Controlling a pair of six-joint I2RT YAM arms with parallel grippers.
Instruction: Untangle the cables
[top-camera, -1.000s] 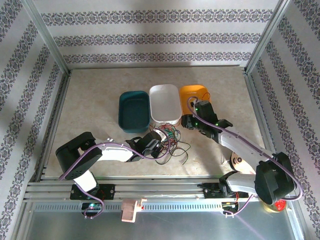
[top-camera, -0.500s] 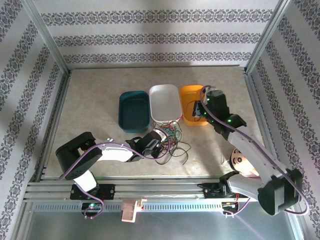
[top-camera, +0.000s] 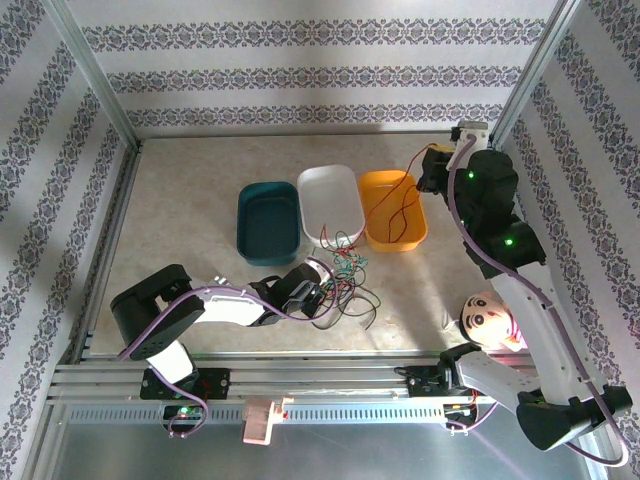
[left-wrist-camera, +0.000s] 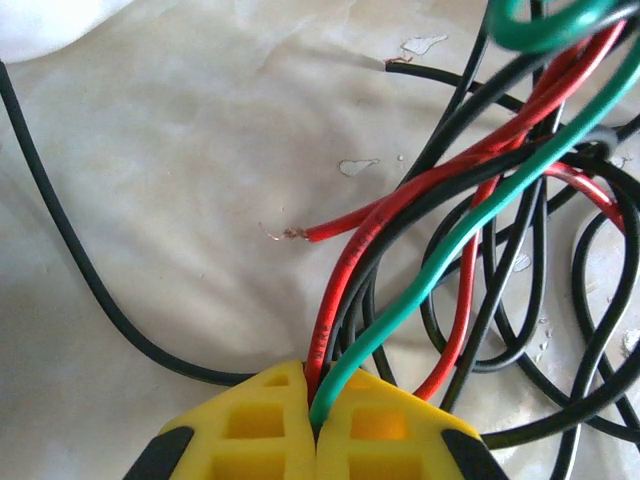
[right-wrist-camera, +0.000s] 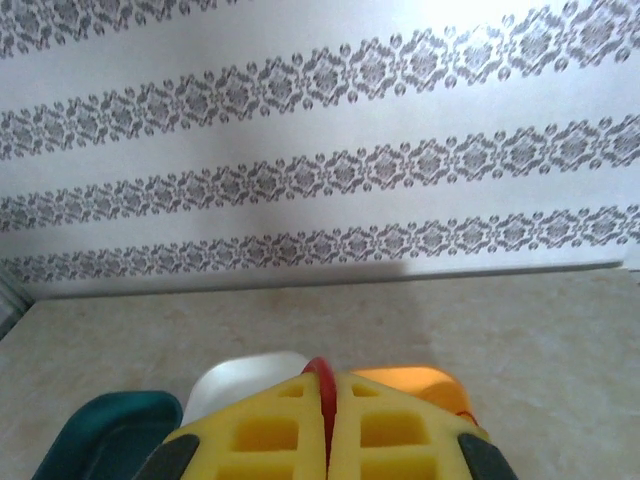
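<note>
The cables (top-camera: 345, 275) lie bunched in red, black and green in front of the white tray. My left gripper (top-camera: 305, 295) sits low at the bunch's left edge. In the left wrist view my left gripper (left-wrist-camera: 316, 388) is shut on a red cable (left-wrist-camera: 345, 300), a green cable (left-wrist-camera: 470, 225) and black strands together. My right gripper (top-camera: 432, 170) is raised high at the back right. It is shut on one red cable (right-wrist-camera: 321, 372), and that red cable (top-camera: 400, 212) hangs from it across the orange tray toward the bunch.
Three trays stand side by side mid-table: teal (top-camera: 268, 222), white (top-camera: 330, 205) and orange (top-camera: 392, 208). A round cartoon-face object (top-camera: 490, 318) lies near the right arm's base. Metal frame posts and patterned walls close in the table.
My right arm has risen and swung to the back right, drawing the red cable up out of the bunch and over the orange tray. The left gripper has stayed put.
</note>
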